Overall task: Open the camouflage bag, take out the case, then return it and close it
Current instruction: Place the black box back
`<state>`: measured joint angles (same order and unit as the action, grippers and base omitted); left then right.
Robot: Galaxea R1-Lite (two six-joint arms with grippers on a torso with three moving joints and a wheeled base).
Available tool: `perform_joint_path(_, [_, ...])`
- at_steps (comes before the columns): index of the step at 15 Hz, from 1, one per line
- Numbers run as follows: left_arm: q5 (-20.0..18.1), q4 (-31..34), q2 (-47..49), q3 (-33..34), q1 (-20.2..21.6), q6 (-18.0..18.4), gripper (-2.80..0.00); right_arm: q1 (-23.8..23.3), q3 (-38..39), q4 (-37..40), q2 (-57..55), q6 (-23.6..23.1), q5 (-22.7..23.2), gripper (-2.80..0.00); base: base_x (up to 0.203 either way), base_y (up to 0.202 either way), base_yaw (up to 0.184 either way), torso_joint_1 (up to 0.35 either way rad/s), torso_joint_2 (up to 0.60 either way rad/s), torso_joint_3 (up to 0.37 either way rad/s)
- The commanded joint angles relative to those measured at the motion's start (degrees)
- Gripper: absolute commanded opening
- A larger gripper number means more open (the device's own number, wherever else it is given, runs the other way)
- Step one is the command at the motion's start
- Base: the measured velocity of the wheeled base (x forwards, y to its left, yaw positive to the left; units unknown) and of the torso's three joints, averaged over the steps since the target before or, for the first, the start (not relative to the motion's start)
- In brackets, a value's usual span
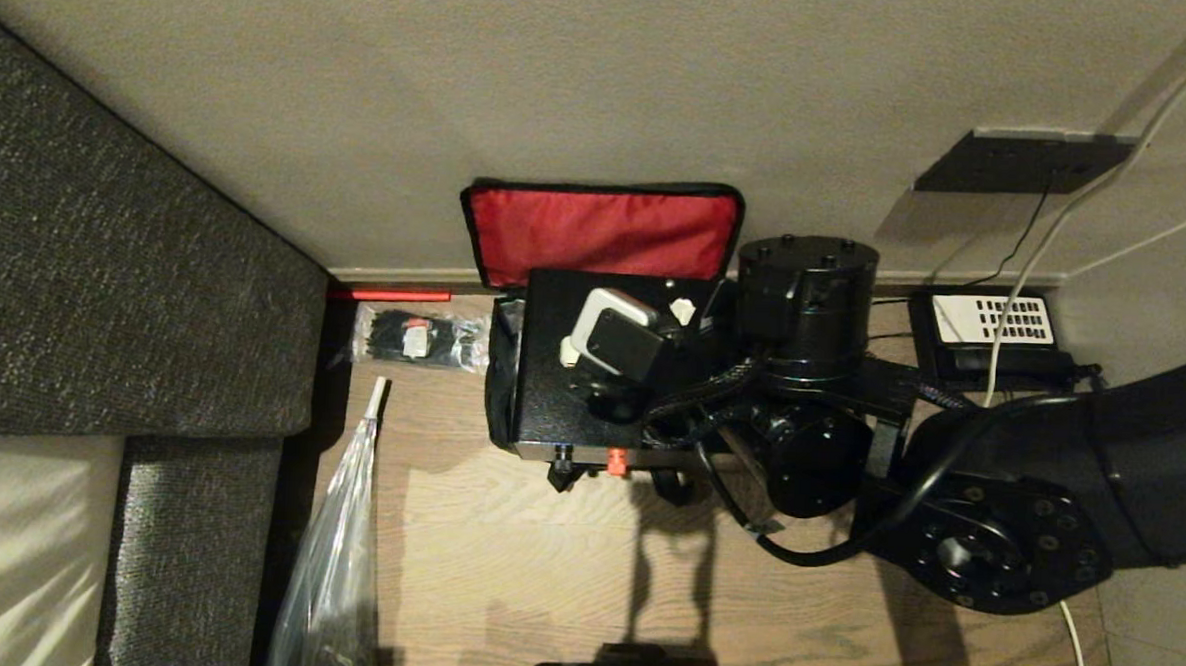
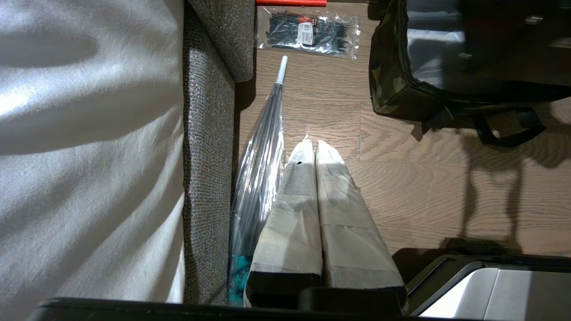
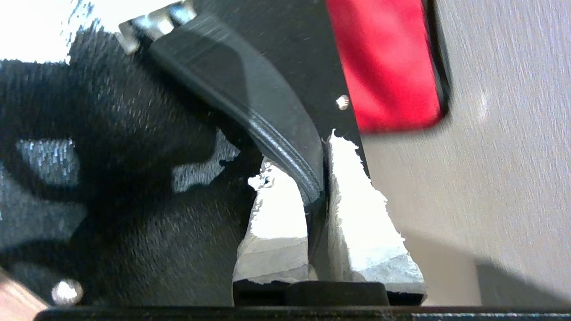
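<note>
The camouflage bag [image 1: 499, 389] stands open on the wood floor against the wall, its red-lined lid [image 1: 602, 235] leaning back on the wall. The black case [image 1: 551, 371] sits over the bag's mouth, red spot on its near edge. My right gripper [image 1: 687, 313] is at the case's far right corner; in the right wrist view that gripper [image 3: 319, 178] is shut on the case's black handle [image 3: 267, 111]. My left gripper [image 2: 312, 145] hangs shut and empty over the floor by the sofa, with the bag [image 2: 392, 76] off to one side.
A grey sofa [image 1: 106, 252] fills the left. A clear packet of black ties [image 1: 418, 337] and a folded clear plastic umbrella [image 1: 339, 542] lie between sofa and bag. A black telephone [image 1: 993, 335] with cables sits right of the arm, below a wall plate [image 1: 1021, 164].
</note>
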<state>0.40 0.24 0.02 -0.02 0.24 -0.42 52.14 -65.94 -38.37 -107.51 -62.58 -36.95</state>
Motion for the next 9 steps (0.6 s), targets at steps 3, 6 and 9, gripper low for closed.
perform_joint_path(3, [0.04, 0.02, -0.11, 0.2, 0.02, -0.02, -2.8, 0.25, -4.61, 0.4, -5.87, -0.81, 1.93, -2.8, 0.0, 0.0, 0.0, 0.0, 0.0, 0.0])
perform_joint_path(6, [0.04, 0.02, -0.02, 0.2, 0.02, -0.08, -2.8, 0.25, -7.86, 0.32, -8.38, -0.74, 2.7, -2.8, 0.0, 0.0, 0.0, 0.0, 0.0, 0.0])
perform_joint_path(9, [0.04, 0.02, -0.1, 0.2, 0.02, -0.02, -2.8, 0.07, -10.7, 0.85, -9.94, -0.87, 6.23, -2.8, 0.0, 0.0, 0.0, 0.0, 0.0, 0.0])
